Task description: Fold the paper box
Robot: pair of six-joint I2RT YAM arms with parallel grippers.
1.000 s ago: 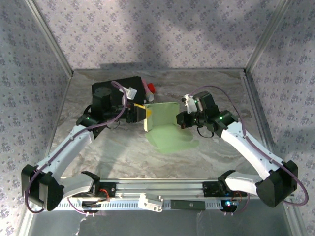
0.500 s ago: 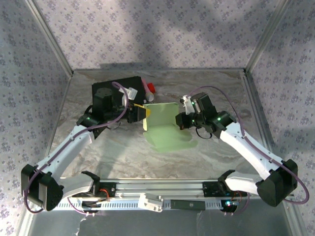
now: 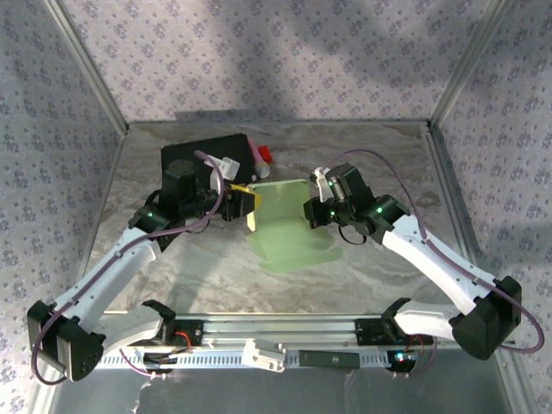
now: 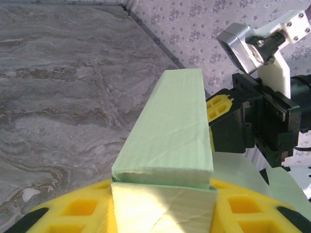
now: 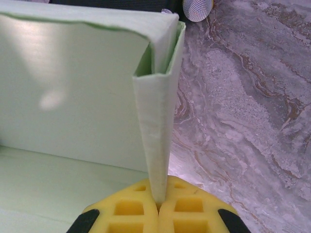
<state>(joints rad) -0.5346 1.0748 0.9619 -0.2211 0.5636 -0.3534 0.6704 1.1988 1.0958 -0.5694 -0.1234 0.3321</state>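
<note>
Two grips on the box (image 3: 289,231): left end effector (image 3: 249,198) pinches its doubled wall (image 4: 170,126), right end effector (image 5: 158,204) a thin flap (image 5: 155,141). Light floppy card, I'd hold near folds.

Flat blk case (image 3: 216,145) far-left on marbled table (image 3: 216,267), small red obj (image 3: 264,155) just beside, floral walls (image 3: 285,60)

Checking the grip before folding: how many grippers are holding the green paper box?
2. The left gripper holds the paper box at its left end; the right gripper pinches its right wall.
</note>
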